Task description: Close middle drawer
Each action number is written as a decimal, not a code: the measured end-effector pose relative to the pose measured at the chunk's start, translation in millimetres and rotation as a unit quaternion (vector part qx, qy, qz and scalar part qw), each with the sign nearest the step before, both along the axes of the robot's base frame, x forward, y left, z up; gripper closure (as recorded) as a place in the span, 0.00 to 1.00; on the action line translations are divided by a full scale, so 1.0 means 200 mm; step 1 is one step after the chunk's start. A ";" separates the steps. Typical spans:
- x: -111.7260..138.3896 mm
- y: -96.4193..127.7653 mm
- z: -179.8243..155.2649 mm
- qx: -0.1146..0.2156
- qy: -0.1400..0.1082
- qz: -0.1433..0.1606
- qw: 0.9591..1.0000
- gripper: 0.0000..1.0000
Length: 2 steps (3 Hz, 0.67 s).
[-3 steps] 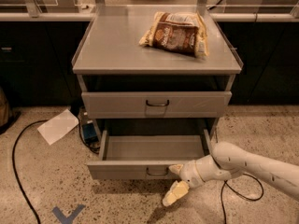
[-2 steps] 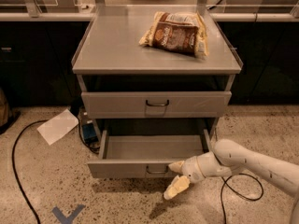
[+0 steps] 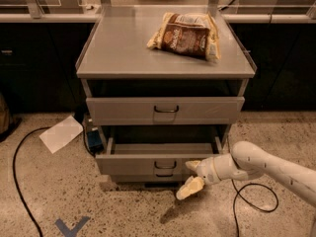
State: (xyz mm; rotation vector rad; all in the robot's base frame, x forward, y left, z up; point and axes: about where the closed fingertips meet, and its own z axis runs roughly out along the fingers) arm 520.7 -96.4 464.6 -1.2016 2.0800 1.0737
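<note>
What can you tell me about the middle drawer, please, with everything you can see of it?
The middle drawer is wide, shallow and grey, metal by its look, and is pulled partly out of the cabinet. The visible part of its tray holds nothing. Its low front panel carries a small dark U-shaped pull at the middle. It sits level below the taller top drawer. The gripper is open at the right part of its front, and its upper finger seems to touch the panel.

Fig. | middle drawer point(image 3: 148, 165): slid partway in, away from the tool, less interior showing | gripper point(image 3: 191, 177): moved up and forward, now against drawer front
</note>
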 end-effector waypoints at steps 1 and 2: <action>0.00 0.04 -0.05 -0.016 0.007 0.007 1.000 0.00; 0.07 0.08 -0.13 -0.021 0.017 0.008 1.000 0.00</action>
